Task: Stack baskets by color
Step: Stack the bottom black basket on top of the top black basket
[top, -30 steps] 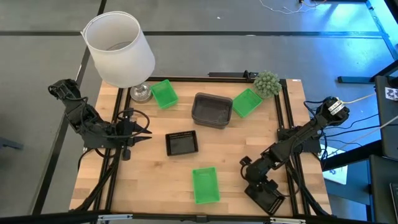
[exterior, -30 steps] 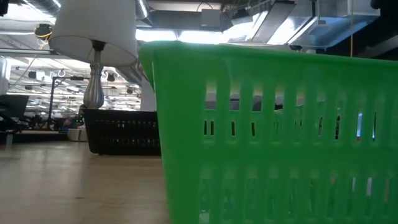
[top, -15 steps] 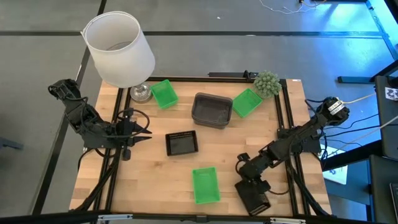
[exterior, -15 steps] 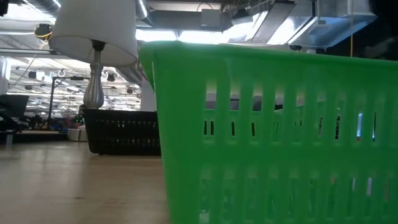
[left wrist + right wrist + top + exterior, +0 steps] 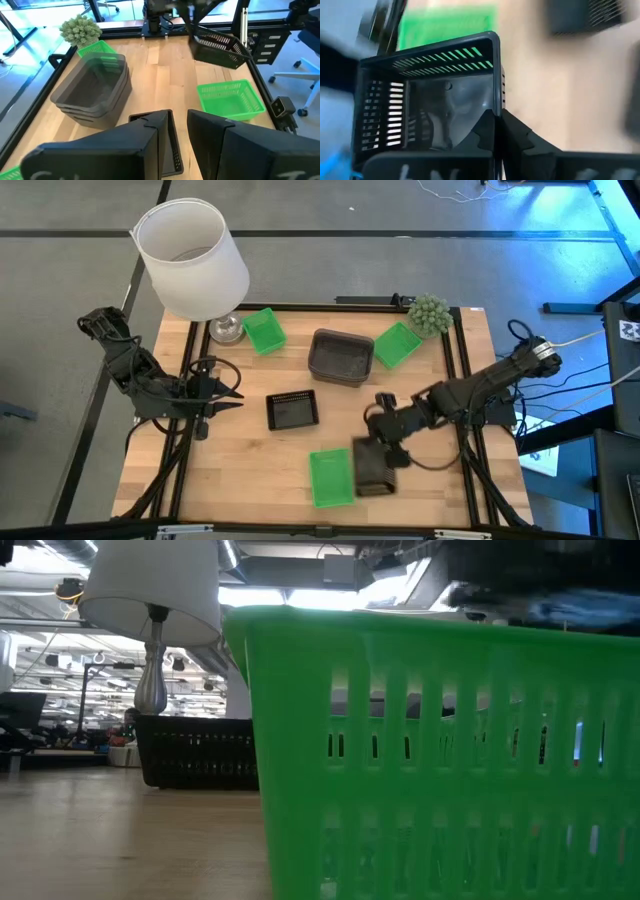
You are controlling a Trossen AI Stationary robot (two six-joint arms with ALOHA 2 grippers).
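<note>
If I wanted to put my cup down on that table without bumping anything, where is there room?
The near left corner of the table is bare, left of the near green basket and below the black basket. The far edge is crowded: lamp, two green baskets, grey stack, plant. Right of centre, the right gripper carries a black basket.

So the wooden table [image 5: 240, 455] is a pale butcher-block top with a black metal frame [image 5: 455, 365] running along its edges. Biggest thing on it is the lamp: white lampshade [image 5: 192, 258], tilted a bit, sitting on a shiny silver lamp base [image 5: 226, 328] at the table's far left corner. From the low view you can see the chrome lamp stem [image 5: 151, 670] under the shade. At the far right corner of the table there's a small round green plant [image 5: 429, 312], looks fake, though that's hard to call. Off the table's right side, loose cables [image 5: 590, 385] trail over the grey floor [image 5: 420, 270].
</note>
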